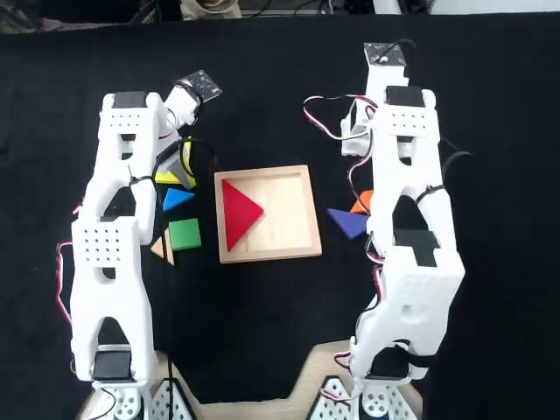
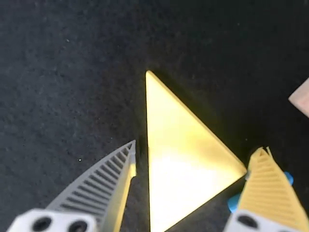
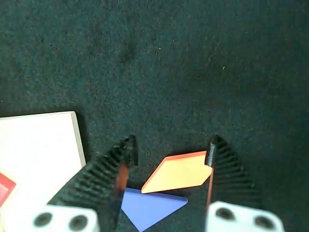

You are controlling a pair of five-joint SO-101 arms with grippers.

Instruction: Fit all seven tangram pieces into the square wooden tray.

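On the left, the left gripper (image 2: 197, 146) sits low over the yellow triangle (image 2: 183, 159), jaws spread to either side of it, the piece flat on the cloth. From above the arm hides most of that triangle (image 1: 168, 178); the wrist camera shows nearly all of it, one sharp corner pointing away from the wrist. Just beside it lie a blue triangle (image 1: 175, 199), a green square (image 1: 185, 234) and a tan triangle (image 1: 163, 249).

In the middle is the tray (image 1: 267, 255), a touch askew. It holds the red triangle (image 1: 238, 213), long edge along the tray's left wall, tip aimed at the centre.

To the right, an indigo triangle (image 1: 347, 221) and an orange piece (image 1: 362, 202) lie near the tray, half under the right arm. That arm's wrist camera shows the orange piece (image 3: 177, 172) as a parallelogram between the released jaws of the right gripper (image 3: 171, 145).

Black cloth (image 1: 262, 332) covers the table; bare wood (image 1: 245, 409) shows at the near edge.
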